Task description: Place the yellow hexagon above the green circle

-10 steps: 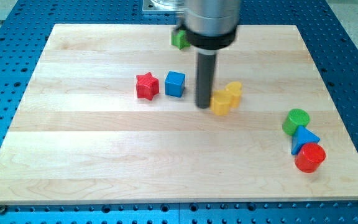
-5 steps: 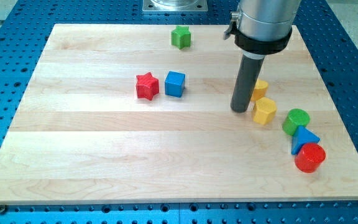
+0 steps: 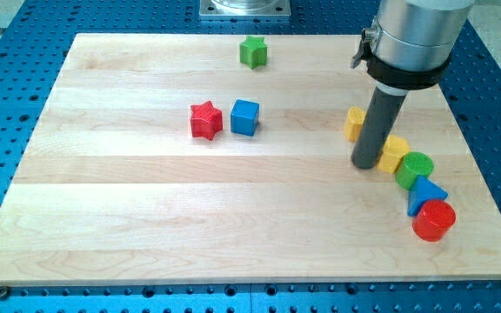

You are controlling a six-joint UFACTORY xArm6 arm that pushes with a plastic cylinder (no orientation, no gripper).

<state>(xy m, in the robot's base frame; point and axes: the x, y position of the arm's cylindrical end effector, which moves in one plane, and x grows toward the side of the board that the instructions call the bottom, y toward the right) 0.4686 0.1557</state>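
Note:
The yellow hexagon [image 3: 395, 153] lies at the view's right, touching the upper-left side of the green circle [image 3: 417, 169]. My tip [image 3: 366, 164] rests on the board right against the hexagon's left side. A second yellow block [image 3: 353, 123] sits just above and left of the rod, partly hidden by it; its shape cannot be made out.
A blue triangle [image 3: 424, 194] and a red circle [image 3: 433, 220] lie in a row below the green circle. A red star [image 3: 205, 120] and a blue cube [image 3: 244, 116] sit left of centre. A green star [image 3: 252, 52] is near the top edge.
My tip has moved right across the board, pushing the yellow hexagon right until it touches the green circle. The second yellow block also shifted right and now lags behind.

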